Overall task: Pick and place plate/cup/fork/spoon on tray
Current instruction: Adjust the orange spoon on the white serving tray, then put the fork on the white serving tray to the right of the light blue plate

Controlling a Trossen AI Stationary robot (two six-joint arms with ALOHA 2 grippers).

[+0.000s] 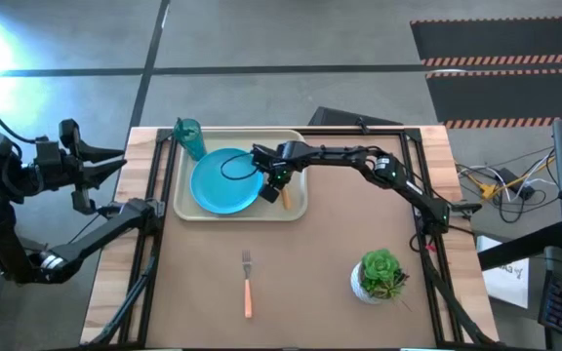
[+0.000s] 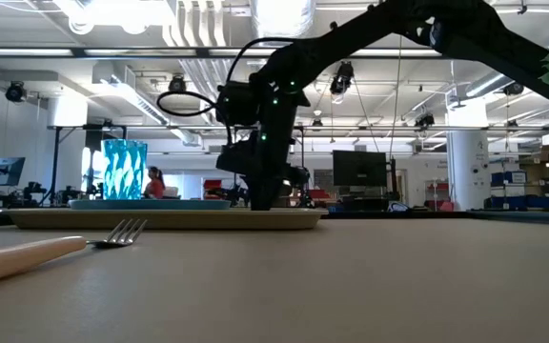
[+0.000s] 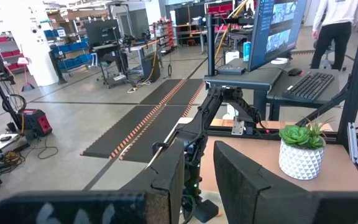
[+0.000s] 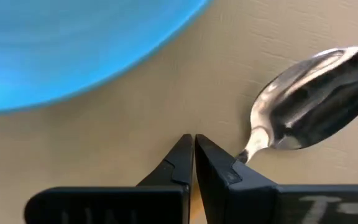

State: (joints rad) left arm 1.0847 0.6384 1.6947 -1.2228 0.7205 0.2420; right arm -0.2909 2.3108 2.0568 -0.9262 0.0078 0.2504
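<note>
From above, the tray lies at about 11 o'clock from the worktop's middle. The plate rests inside it, and the cup stands upright at the tray's 11 o'clock corner. The right gripper reaches down over the tray at the plate's 3 o'clock edge; the arm covers part of the plate's rim there.

The right wrist view shows the right gripper with its fingers pressed together, tips just off the tray floor. The spoon lies on the tray with its bowl beside the fingers; its neck runs behind one finger and the handle is hidden. The fingers do not pinch the spoon. From overhead only a bit of orange shows at the gripper's 5 o'clock.

The fork lies on the bare worktop at 6 o'clock from the tray, tines toward the tray. In the low view its handle is cut off by the frame edge.

The plant stands at 4 o'clock on the worktop.

The left gripper hovers off the worktop's 9 o'clock edge, fingers partly apart and empty.
</note>
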